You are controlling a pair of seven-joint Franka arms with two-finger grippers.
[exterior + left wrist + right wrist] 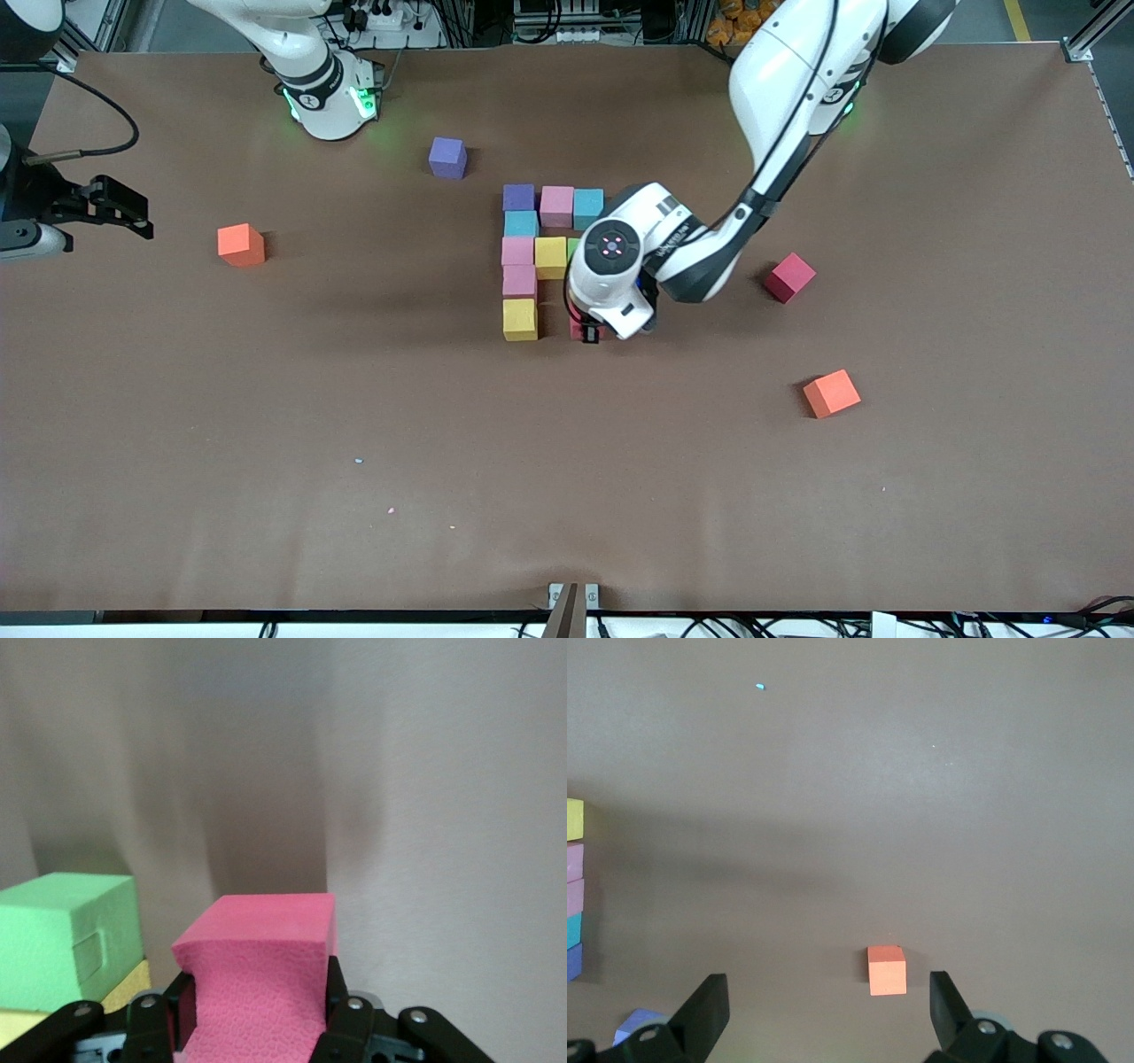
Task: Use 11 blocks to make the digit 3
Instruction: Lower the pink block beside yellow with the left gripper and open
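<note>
The left gripper (586, 333) pinches a crimson block (266, 983) between its fingers, low over the counter (266, 443) at the near end of the figure, one gap away from the yellow block (520, 319) that ends the column. Beside the gripper, the green block (66, 948) sits against a second yellow block (550, 257) in the middle row. Farther up, the pink blocks (518, 266) and a blue block (521, 223) run to the top row, which begins with a purple block (518, 197). A second crimson block (789, 276) lies apart toward the left arm's end.

In my judgement the bottom row is being laid. The next move calls for setting this block flush and in line, then releasing.

The right gripper (824, 1010) waits spread wide above an orange cube (886, 969).
</note>
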